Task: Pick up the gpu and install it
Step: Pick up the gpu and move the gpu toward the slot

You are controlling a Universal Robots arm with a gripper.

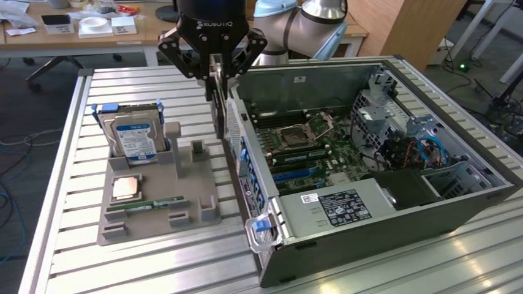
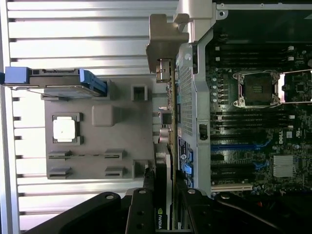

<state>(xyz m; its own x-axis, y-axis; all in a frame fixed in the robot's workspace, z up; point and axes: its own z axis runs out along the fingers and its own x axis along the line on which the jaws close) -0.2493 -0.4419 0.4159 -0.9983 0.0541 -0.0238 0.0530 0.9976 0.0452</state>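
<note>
Tool (image 1: pixel 215 73) — one gpu (image 1: pixel 219 110) in grip

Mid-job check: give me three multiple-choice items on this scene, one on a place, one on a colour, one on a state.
1. Where is the graphics card? A flat on the table B in the air between grey holder and computer case C plugged into its slot
2. The hard drive label colour? A blue B red C yellow
3. The gripper jaws are? A open, empty B shut on the hard drive C shut on the card
Answers: B, it hangs upright beside the case; A, blue label shows; C, jaws pinch its top edge.
</note>
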